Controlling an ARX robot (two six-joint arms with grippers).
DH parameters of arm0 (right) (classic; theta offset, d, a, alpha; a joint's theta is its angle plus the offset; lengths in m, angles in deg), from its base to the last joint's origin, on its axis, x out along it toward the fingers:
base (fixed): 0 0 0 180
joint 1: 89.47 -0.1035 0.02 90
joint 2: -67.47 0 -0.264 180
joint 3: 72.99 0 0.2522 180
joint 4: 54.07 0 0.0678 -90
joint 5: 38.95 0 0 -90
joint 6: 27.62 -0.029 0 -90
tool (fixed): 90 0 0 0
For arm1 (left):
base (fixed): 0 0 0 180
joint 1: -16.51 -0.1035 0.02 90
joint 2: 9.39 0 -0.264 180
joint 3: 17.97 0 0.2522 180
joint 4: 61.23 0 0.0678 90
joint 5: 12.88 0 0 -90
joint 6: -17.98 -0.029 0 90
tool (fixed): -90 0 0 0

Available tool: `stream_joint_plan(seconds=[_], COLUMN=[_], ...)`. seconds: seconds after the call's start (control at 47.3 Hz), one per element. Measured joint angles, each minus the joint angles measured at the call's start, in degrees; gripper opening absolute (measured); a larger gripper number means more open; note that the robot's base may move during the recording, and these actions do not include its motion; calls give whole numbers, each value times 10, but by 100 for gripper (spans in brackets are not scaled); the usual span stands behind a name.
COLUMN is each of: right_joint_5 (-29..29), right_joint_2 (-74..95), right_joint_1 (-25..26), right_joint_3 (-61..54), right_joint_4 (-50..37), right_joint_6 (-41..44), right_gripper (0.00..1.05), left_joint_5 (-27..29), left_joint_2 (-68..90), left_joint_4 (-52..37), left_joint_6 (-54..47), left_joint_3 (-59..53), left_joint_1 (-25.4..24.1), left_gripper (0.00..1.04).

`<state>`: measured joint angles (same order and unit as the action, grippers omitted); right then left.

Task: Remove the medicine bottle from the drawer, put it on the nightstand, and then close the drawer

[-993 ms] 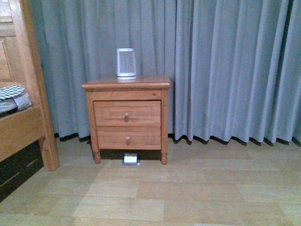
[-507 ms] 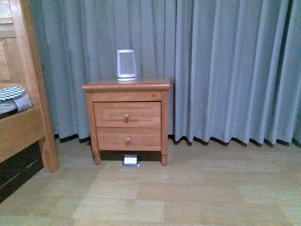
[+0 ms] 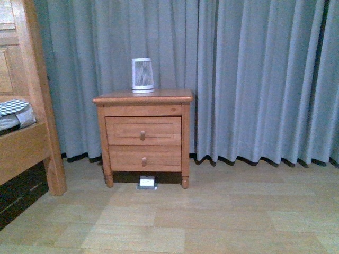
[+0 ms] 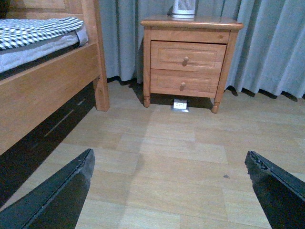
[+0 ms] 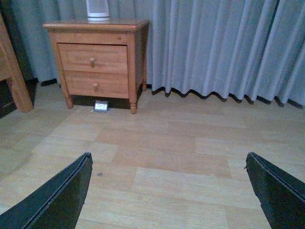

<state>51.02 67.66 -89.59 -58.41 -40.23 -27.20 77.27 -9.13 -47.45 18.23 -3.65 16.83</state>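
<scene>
The orange-brown nightstand (image 3: 143,97) stands against the grey curtain, some way off across the floor. Its upper drawer (image 3: 143,130) is shut, with a round knob; the shallower lower drawer sits beneath it. The nightstand also shows in the left wrist view (image 4: 190,22) and the right wrist view (image 5: 95,25), with the upper drawer (image 4: 187,56) (image 5: 93,57) shut in both. The medicine bottle is out of view. My left gripper (image 4: 169,160) and right gripper (image 5: 167,160) are open and empty over bare floor, far from the nightstand. Neither arm shows in the front view.
A large white ribbed tapered cylinder (image 3: 142,75) stands on the nightstand top. A wooden bed frame (image 3: 32,106) with bedding is at the left. A small white box (image 3: 146,182) lies on the floor under the nightstand. Grey curtains (image 3: 254,79) hang behind. The floor is wood planks.
The nightstand and the cylinder have shifted slightly downward in the front view, and the bed frame has slid a little downward too; the camera is moving. The drawers stay shut.
</scene>
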Motion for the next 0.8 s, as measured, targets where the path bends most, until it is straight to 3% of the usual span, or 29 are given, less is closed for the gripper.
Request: stream_joint_plan(seconds=[0.803], right_joint_5=[0], right_joint_2=[0], right_joint_1=[0], right_joint_3=[0], right_joint_4=[0], right_joint_6=[0], right_gripper=[98], left_joint_5=[0], left_joint_2=[0], left_joint_4=[0], left_joint_6=[0], left_joint_3=[0], left_joint_1=[0], left_gripper=[98])
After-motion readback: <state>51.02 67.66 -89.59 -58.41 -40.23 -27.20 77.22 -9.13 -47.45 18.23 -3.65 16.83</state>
